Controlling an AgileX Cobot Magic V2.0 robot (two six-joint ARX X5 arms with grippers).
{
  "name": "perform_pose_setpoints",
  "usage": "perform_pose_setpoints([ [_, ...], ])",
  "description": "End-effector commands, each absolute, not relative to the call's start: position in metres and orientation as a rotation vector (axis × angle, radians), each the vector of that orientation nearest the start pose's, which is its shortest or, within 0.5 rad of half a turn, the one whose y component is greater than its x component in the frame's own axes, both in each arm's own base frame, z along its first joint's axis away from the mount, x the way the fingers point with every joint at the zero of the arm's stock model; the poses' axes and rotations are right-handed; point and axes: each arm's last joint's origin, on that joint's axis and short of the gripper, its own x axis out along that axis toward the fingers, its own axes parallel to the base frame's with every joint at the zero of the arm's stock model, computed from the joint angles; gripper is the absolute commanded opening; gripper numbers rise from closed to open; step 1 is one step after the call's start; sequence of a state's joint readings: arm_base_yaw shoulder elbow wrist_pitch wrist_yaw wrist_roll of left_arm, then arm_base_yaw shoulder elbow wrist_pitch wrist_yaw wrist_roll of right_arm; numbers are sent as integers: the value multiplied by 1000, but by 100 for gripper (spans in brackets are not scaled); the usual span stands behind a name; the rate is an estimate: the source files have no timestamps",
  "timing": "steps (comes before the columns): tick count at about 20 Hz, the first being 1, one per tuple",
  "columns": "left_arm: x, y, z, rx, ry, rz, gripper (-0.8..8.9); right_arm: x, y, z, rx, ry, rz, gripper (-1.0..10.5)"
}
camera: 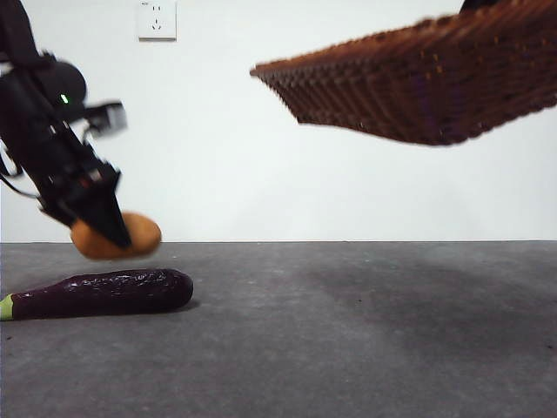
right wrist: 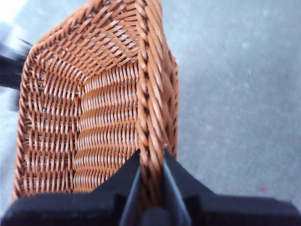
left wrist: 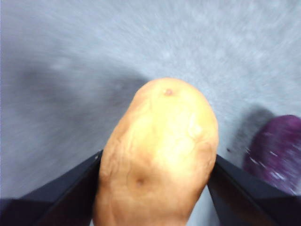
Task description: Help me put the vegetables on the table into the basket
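The basket is motion-blurred and cut off at the frame's upper right. The eggplant's stem end runs off the left edge. A black pincer jaw hides part of the potato.

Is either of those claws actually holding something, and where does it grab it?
Left gripper clamps the potato by its sides; right gripper pinches the basket at its rim.

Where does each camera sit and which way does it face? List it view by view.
Front view: low at table height, looking level across the table at the eggplant and raised basket; left gripper shows.
Left wrist view: looks along its jaws, shut on the potato.
Right wrist view: right gripper clamps the basket's rim.
Shared: potato, eggplant, basket.
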State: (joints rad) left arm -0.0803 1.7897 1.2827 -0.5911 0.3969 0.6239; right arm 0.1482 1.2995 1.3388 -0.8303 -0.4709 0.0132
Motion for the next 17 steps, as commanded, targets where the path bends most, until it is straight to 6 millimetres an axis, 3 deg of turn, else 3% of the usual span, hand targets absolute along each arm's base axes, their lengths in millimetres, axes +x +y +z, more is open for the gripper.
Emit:
perform_pose_setpoints([
  [1, 349, -26, 241, 321, 856, -731, -7, 262, 48, 352, 157, 811, 570, -12],
  [4, 325, -11, 281, 252, 756, -737, -6, 269, 45, 326, 189, 846, 548, -12],
  [7, 298, -15, 309, 257, 710, -750, -6, 270, 43, 288, 282, 881, 538, -12],
  [10, 274, -48, 331, 297, 647, -856, -5, 268, 51, 259, 383, 886, 574, -12],
  [12, 262, -77, 333, 334, 656, -939, -5, 266, 61, 250, 404, 888, 592, -12],
  [17, 241, -146, 331, 395, 652, -1069, -6, 263, 95, 253, 403, 842, 640, -12],
])
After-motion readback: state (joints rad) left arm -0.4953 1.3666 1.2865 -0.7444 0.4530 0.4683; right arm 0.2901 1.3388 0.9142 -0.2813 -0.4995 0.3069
